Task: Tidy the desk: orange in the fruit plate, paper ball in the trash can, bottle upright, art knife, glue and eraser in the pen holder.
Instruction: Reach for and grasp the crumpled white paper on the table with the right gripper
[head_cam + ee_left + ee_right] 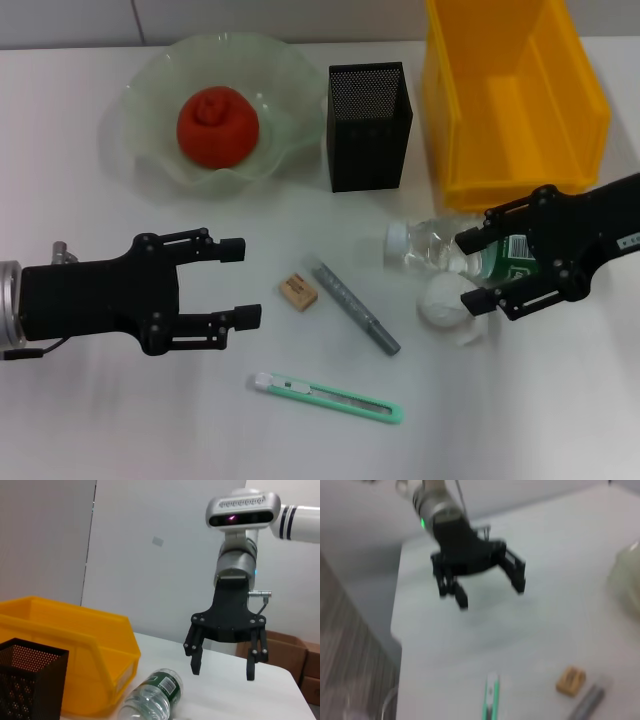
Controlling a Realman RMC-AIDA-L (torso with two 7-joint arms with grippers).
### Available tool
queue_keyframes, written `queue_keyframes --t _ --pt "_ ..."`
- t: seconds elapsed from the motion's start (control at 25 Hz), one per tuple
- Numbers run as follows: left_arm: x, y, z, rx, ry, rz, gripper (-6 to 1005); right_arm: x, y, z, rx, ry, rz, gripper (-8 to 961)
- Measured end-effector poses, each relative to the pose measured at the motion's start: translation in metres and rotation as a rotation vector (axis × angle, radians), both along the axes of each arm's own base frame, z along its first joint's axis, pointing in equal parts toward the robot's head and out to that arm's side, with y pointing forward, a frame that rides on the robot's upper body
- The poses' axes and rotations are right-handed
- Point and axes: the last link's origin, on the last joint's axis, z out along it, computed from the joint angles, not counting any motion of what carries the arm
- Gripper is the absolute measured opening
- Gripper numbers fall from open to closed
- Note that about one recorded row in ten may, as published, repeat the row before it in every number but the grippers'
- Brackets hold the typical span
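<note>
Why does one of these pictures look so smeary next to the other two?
The right wrist view is blurred, likely by motion: the left gripper, eraser and art knife all look soft there. The head view is sharp and evenly lit, with faint shadows under the left gripper. The left wrist view shows the right gripper crisply.

Crowded right side, open room on your left

Your right gripper (478,270) hangs with jaws spread over the fallen bottle (440,245) and paper ball (447,303), hemmed by the yellow bin (510,95); bare tabletop (110,420) surrounds the left gripper (240,283).
</note>
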Motion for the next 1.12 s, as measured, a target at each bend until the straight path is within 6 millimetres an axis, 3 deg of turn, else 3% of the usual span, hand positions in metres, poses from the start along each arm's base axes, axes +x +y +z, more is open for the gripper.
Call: queue_keyframes --t 0.4,1.12 --pt "-0.001 0.001 0.002 0.009 -0.012 0.020 790 -0.022 0.010 -0.015 -0.070 -0.261 0.105 701" --pt "-0.006 -0.002 -0.004 0.009 -0.008 0.061 787 -0.026 0.018 -0.048 -0.034 -0.388 0.252 693"
